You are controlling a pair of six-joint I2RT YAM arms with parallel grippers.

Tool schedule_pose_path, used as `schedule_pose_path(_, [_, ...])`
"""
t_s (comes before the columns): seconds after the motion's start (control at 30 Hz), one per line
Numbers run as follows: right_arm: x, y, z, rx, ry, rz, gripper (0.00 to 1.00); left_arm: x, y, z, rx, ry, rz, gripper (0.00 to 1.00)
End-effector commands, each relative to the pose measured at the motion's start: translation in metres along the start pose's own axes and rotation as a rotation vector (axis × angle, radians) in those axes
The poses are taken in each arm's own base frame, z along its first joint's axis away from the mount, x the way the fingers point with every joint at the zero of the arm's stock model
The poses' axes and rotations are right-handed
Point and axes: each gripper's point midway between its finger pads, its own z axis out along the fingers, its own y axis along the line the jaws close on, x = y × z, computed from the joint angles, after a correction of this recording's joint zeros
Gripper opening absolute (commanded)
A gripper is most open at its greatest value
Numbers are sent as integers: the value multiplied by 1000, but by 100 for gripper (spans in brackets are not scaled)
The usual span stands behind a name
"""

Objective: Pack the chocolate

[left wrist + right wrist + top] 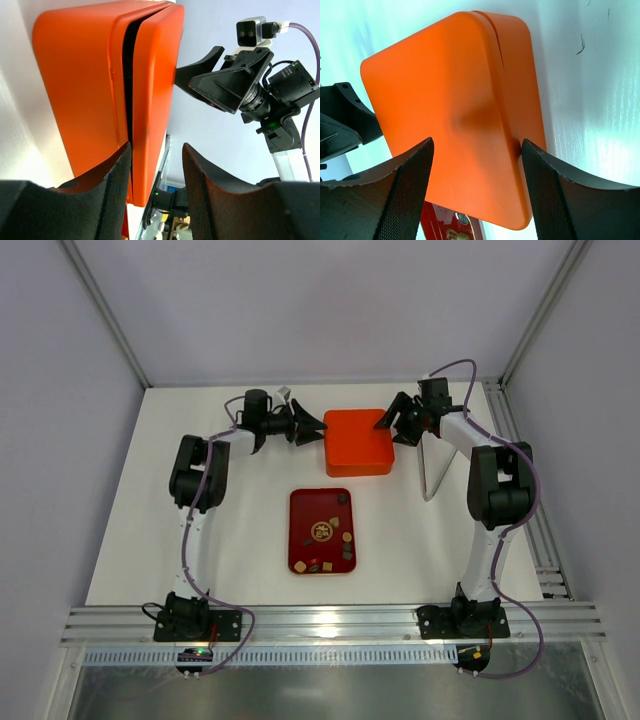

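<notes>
Nearest: the left jaws, black and mesh-faced, are filling the bottom of the left wrist view, with the box's lid edge running in between them.
Chocolate [346, 538]: small dark and tan pieces are lying scattered on the tray, mostly along its right side and near end.
Tray [300, 515]: dark red and flat, it is sitting at mid-counter, on the near side of the box and apart from it. One corner is also showing at the bottom of the right wrist view.
Box [357, 442]: orange with rounded corners, it is resting flat beyond the tray, between the two arms' tips. In the left wrist view a dark slit is showing between lid and base.
Left jaws: they are standing partly released, straddling the lid at the box's left edge. One is lying against the orange and the other is standing off it with a gap, so they are not clenching.
Right jaws: they are spreading wide at the box's far right corner and grasping nothing. From the left wrist view, one tip is touching the lid's top.
Left arm [195, 475]: it is reaching up the counter's left side and bending in toward the box.
Right arm [495, 485]: it is mirroring that from the right.
Sheet [436, 465]: white and flat, it is lying just right of the box, partly under the right arm.
Counter [250, 540]: white, it is carrying all of this.
</notes>
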Motion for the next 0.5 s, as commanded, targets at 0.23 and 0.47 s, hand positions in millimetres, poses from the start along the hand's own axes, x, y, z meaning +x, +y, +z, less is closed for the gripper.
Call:
schedule_pose_path(0.23, [-12, 14, -1, -21, -35, -41, 72, -4, -22, -20, 18, -13, 47, 45])
schedule_pose_path(0.47, [-12, 17, -2, -21, -35, -55, 72, -2, -12, -24, -34, -15, 60, 49])
